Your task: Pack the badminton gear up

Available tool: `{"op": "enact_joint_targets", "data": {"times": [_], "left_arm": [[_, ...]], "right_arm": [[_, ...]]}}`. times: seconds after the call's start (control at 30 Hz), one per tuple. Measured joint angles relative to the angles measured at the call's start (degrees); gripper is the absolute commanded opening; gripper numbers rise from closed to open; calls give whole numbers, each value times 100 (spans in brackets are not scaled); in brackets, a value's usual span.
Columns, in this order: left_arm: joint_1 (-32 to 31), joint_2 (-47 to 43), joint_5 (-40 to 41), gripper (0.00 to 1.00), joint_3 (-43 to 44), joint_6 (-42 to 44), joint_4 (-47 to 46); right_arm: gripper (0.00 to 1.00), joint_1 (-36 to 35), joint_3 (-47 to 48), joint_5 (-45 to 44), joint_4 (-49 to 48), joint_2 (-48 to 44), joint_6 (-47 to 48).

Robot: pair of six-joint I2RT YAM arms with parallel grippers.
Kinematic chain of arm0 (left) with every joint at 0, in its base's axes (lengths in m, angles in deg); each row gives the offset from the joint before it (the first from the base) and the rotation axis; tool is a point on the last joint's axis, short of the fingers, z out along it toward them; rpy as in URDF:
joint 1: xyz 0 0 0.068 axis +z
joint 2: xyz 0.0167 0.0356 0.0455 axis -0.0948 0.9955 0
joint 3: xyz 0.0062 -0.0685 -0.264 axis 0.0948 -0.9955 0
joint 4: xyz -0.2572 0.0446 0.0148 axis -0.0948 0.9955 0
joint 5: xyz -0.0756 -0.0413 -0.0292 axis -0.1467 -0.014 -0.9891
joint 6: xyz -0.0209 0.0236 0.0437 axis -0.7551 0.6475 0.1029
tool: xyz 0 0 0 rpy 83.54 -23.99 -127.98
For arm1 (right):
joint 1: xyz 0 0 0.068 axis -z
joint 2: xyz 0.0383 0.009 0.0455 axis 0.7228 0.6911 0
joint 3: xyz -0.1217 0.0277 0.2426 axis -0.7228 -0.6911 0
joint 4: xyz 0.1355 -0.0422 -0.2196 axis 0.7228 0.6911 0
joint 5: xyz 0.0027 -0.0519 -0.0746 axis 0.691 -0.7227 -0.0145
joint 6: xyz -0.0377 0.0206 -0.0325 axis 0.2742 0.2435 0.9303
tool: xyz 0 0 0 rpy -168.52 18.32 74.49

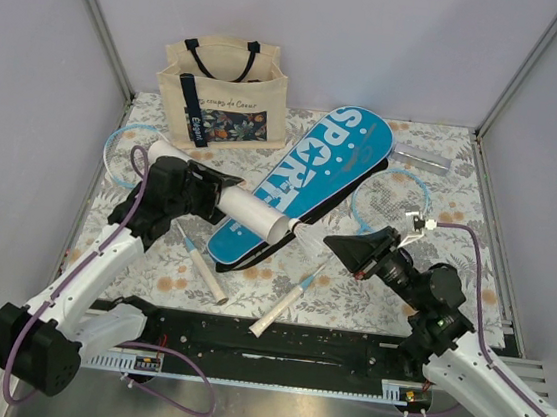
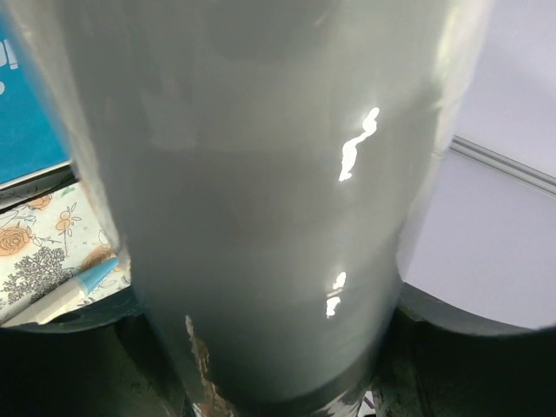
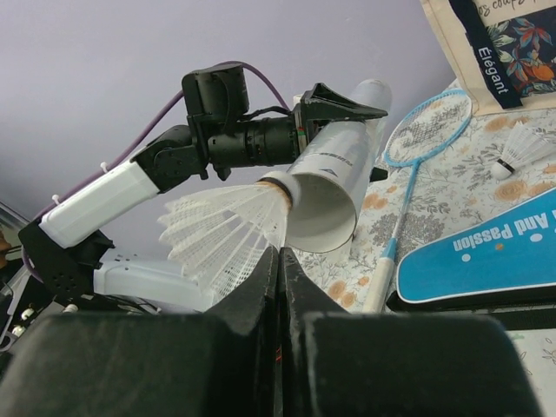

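Gripping a white cylindrical tube (image 1: 248, 208) across its barrel with the left gripper (image 1: 222, 194), jaws spread wide and clamped round it. Holding it off the floral-patterned table (image 1: 349, 297), left of centre, tilted mouth end up, uncapped mouth turned toward the right edge. Pinching a white feathered shuttlecock (image 3: 221, 230) by its skirt in the right gripper (image 1: 333, 243), fingers clenched tight together. Presenting its cork nose at the rim of the tube's mouth; touching or just beside, cannot tell.

Behind the tube, lying flat and slanting from the middle toward the far edge: a blue racket-shaped case (image 1: 324, 163) lettered SPORT. On either side of it, two slim rackets with light-blue oval frames and white handles: the left racket (image 1: 197, 260), head by the left edge, handle toward the near edge; the right racket (image 1: 282, 310), head toward the right edge, handle near the middle of the near edge.

At the far left corner, upright: a beige canvas tote bag (image 1: 226, 97) with black straps. Near the far right corner: a clear plastic sleeve (image 1: 420, 160).
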Motion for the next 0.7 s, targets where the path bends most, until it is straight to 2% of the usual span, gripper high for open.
{"op": "enact_joint_targets", "data": {"times": [0.17, 0.37, 0.7], "left_arm": [[-2, 52, -114, 57, 0, -107, -55], [-2, 39, -168, 57, 0, -146, -68], [-2, -94, -162, 57, -2, -177, -57]], "right_arm": [[0, -7, -7, 46, 31, 260, 61], [0, -17, -2, 205, -343, 1163, -48], [0, -256, 310, -4, -750, 1941, -111]]}}
